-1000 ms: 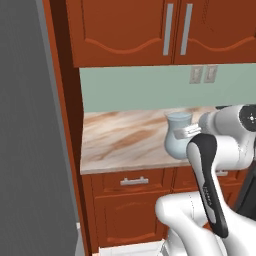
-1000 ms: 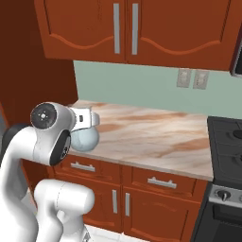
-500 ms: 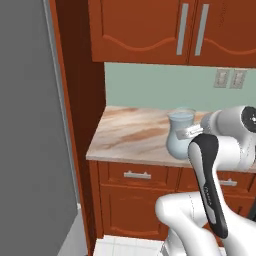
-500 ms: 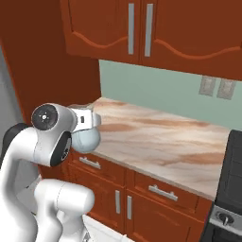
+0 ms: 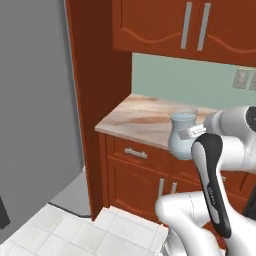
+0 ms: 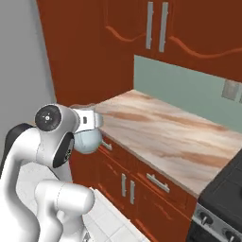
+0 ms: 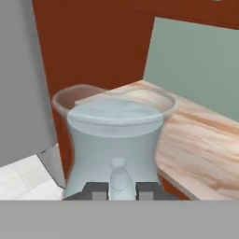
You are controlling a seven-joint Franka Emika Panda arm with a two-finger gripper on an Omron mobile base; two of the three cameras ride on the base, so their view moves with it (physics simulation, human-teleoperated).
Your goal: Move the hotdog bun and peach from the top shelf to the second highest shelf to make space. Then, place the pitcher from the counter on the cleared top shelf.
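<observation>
Pale glass, the pitcher (image 5: pixel 181 135) hung off the counter's (image 5: pixel 145 117) front edge in the left base view. From the right, it sat beside my wrist. In the hand view my gripper (image 7: pixel 119 190) clamped its body.

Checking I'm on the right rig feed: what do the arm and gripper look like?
The arm is glossy white with rounded, tube-like links. One link carries a long black panel, and a round dark grey joint cap shows in the right base view. The gripper has two small dark, squared finger tips. No cables are visible.
</observation>
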